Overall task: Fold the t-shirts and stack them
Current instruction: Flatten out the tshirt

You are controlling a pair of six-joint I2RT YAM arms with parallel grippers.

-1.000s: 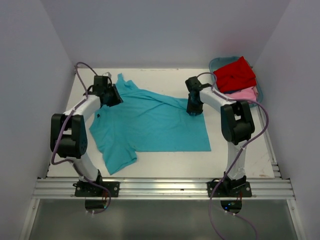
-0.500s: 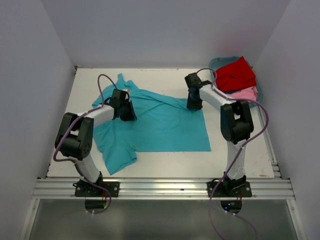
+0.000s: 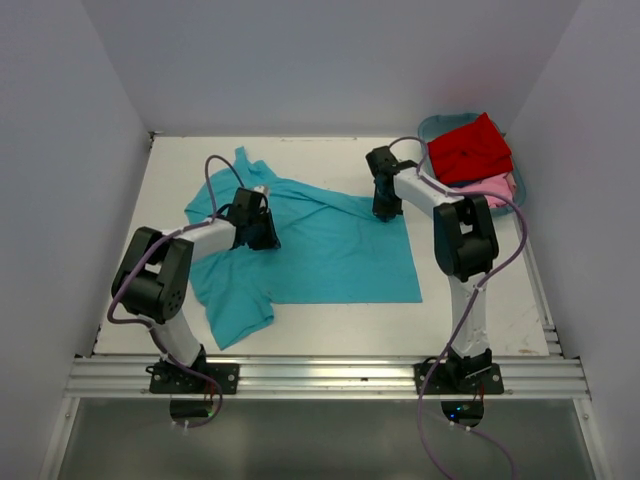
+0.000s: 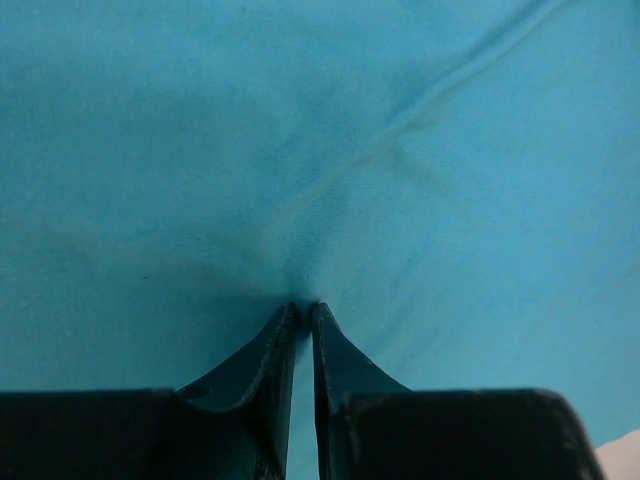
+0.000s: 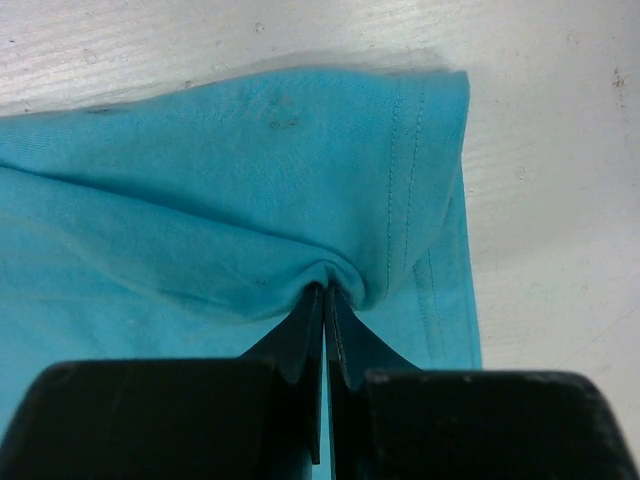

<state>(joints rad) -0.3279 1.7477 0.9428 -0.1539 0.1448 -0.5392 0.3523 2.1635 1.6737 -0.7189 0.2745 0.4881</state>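
Note:
The turquoise t-shirt (image 3: 320,250) lies spread on the white table, a sleeve hanging toward the near left. My left gripper (image 3: 262,232) is shut on a pinch of its cloth (image 4: 300,290) near the shirt's left shoulder. My right gripper (image 3: 384,207) is shut on a fold of the shirt's far right corner by the stitched hem (image 5: 400,200). The red t-shirt (image 3: 470,148) lies on the pale pink t-shirt (image 3: 490,188) in the teal tub at the far right.
The teal plastic tub (image 3: 430,126) stands at the far right corner against the wall. White walls close in the table on three sides. Bare white table (image 3: 320,160) shows beyond the shirt and along the near edge (image 3: 400,320).
My left gripper has moved right from the shirt's far left edge onto the shirt body and shut on cloth. My right gripper has shifted slightly farther away, holding the corner.

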